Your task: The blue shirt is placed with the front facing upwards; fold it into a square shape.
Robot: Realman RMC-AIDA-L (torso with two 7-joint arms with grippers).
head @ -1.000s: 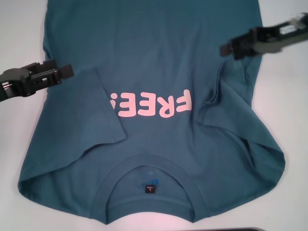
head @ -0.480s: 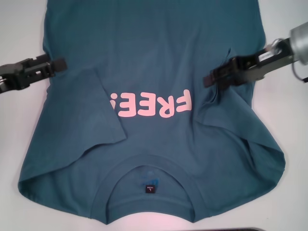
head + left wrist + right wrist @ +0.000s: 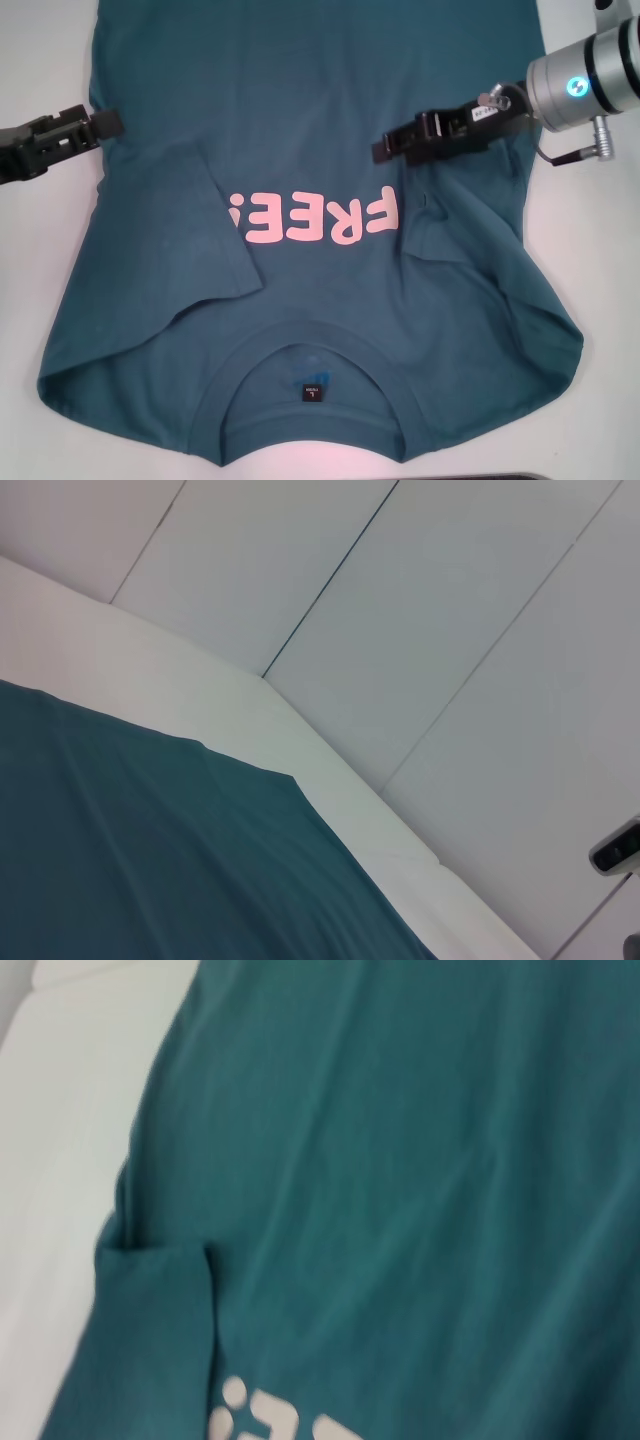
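Head view: the shirt (image 3: 320, 190) lies print-up on the white surface (image 3: 40, 280), both sleeves folded inward, body unfolded. Left pincer (image 3: 100, 122) at its left edge, right pincer (image 3: 385, 152) above the print; grip cannot be told. Left wrist view: shirt edge only. Right wrist view: folded sleeve, print.

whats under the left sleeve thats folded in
The left sleeve lies on the blue shirt, covering the print's end; what's beneath is hidden.
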